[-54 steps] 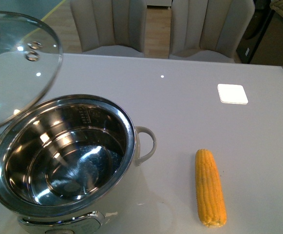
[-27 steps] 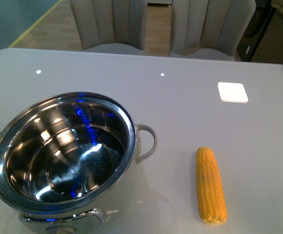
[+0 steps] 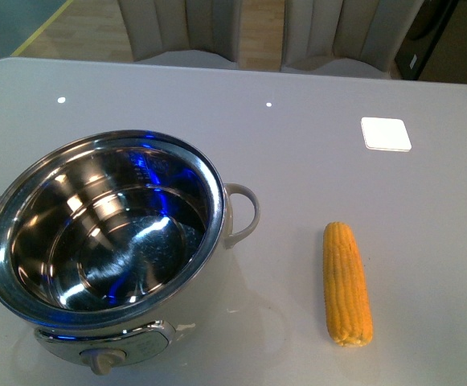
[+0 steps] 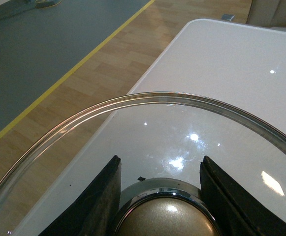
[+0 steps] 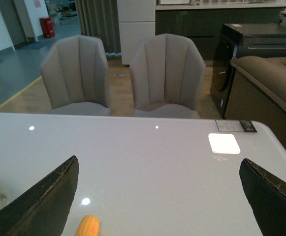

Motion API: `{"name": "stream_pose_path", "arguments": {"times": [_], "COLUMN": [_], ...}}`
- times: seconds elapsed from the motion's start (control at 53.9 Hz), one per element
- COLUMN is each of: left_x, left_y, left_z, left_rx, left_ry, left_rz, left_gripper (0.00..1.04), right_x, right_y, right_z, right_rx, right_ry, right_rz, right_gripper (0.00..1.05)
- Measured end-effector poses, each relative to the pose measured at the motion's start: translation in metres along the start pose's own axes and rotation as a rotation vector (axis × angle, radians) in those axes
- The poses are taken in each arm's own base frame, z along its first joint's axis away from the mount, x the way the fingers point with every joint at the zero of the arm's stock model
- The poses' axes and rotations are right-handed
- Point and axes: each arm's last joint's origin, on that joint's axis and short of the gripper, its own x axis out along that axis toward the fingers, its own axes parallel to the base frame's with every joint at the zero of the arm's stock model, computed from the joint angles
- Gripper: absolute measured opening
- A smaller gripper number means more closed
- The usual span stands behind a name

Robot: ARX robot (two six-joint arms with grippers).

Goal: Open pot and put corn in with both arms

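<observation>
So the husked yellow corn cob (image 3: 347,284) lies on the white table (image 3: 297,161), right of the big cream electric pot (image 3: 112,249) with the steel bowl (open, empty) — long axis pointing away from the robot. I'd say the right gripper (image 5: 158,160) is nearer, jaws spread wide, nothing held — the left gripper (image 4: 160,158) is clamped on the brassy knob (image 4: 165,219) of the clear glass lid (image 4: 147,128).
</observation>
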Motion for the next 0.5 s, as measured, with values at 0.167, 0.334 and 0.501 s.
{"name": "stream_pose_path", "arguments": {"times": [0.167, 0.334, 0.501], "left_x": [0.023, 0.041, 0.059], "left_y": [-0.004, -0.011, -0.015], "left_z": [-0.022, -0.040, -0.055], "left_rx": [0.000, 0.003, 0.012], "left_ry": [0.024, 0.045, 0.058], "left_rz": [-0.001, -0.020, -0.037], "left_gripper": [0.42, 0.42, 0.42], "right_x": [0.000, 0.000, 0.000], "right_y": [0.000, 0.000, 0.000], "right_z": [0.000, 0.000, 0.000], "right_rx": [0.000, 0.000, 0.000], "right_ry": [0.000, 0.000, 0.000], "right_rz": [0.000, 0.000, 0.000], "right_gripper": [0.96, 0.96, 0.96]}}
